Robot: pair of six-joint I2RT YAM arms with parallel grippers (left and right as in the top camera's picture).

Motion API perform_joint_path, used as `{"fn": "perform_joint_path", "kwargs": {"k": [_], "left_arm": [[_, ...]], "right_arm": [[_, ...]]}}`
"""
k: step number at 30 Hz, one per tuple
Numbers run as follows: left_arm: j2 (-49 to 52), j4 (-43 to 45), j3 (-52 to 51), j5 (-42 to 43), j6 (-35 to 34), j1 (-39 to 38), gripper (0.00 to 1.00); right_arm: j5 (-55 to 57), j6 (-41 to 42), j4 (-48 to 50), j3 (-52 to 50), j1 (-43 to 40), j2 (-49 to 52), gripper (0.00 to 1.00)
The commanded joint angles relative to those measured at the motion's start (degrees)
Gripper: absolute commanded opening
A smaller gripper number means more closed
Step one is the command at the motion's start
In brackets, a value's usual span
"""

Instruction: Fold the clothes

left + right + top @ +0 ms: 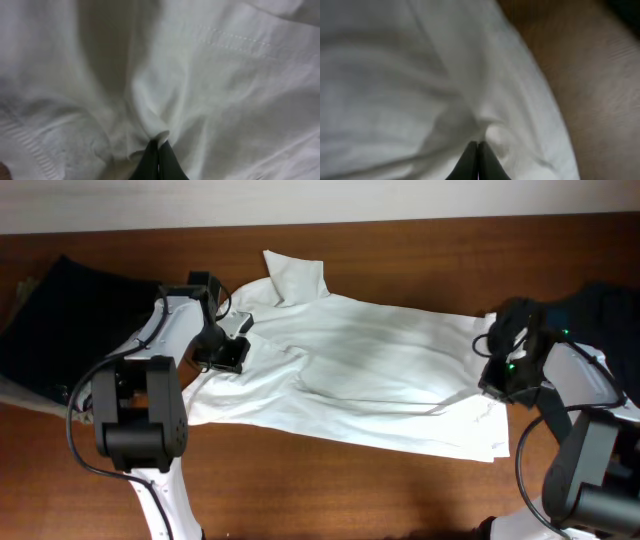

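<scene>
At the far left a dark garment (60, 310) lies heaped on the tabletop (350, 490), well apart from the work. Next comes the left pincer (228, 352), set down on the white shirt (370, 370) near its collar end. In the wrist view its fingers (150, 162) are pressed together with a small pucker of white cloth nipped at the tips. The shirt lies spread and wrinkled across the middle of the tabletop, collar toward the left, hem toward the right. At that end the right pincer (497, 375) is likewise closed, its fingers (469, 162) pinching a thin fold close to the shirt's edge. Beyond it, at the far right, sits a second dark garment (600, 305).

Both bites look shallow and the cloth is thin, so I judge that a lift or pull could slide the fabric out of either pincer. If only one lets go, the fold would land askew. Either may also have caught just the top layer, leaving the lower one behind.

Count: one white shirt, two dark garments, two pincers
</scene>
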Motion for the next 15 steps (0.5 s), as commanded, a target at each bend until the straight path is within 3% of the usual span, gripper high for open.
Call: {"fn": "perform_joint_path", "kwargs": {"k": [1,2,4,6,8,10,11,13,15], "left_arm": [[0.2,-0.5,0.7,1.2,0.7,2.1,0.06],[0.2,-1.8,2.4,1.5,0.7,3.0,0.15],[0.1,-5.1,9.0,3.4,0.8,3.7,0.28],[0.1,-5.3,15.5,5.5,0.8,3.2,0.62],[0.1,-1.1,18.1,5.4,0.8,2.1,0.77],[0.6,3.8,18.2,5.4,0.8,1.1,0.86],[1.2,5.1,18.2,5.4,0.8,0.7,0.86],[2.9,5.7,18.2,5.4,0.8,0.3,0.85],[4.3,6.0,18.2,5.4,0.8,0.3,0.77]], "right_arm": [[-2.5,-0.9,1.3,2.9,-2.5,0.1,0.08],[-7.0,-4.9,1.6,5.0,-3.5,0.0,0.26],[-10.8,-6.4,1.5,10.5,-5.1,0.0,0.42],[-11.9,-6.1,1.9,15.3,-5.3,0.0,0.45],[-11.8,-5.9,5.2,16.7,-4.1,0.2,0.49],[-10.2,-5.5,9.1,16.7,-3.0,1.5,0.50],[-8.1,-3.8,10.5,16.7,-2.6,3.0,0.46],[-7.7,-2.8,12.4,16.7,-2.6,6.7,0.26],[-7.8,-0.7,14.8,16.7,-2.8,12.1,0.13]]}}
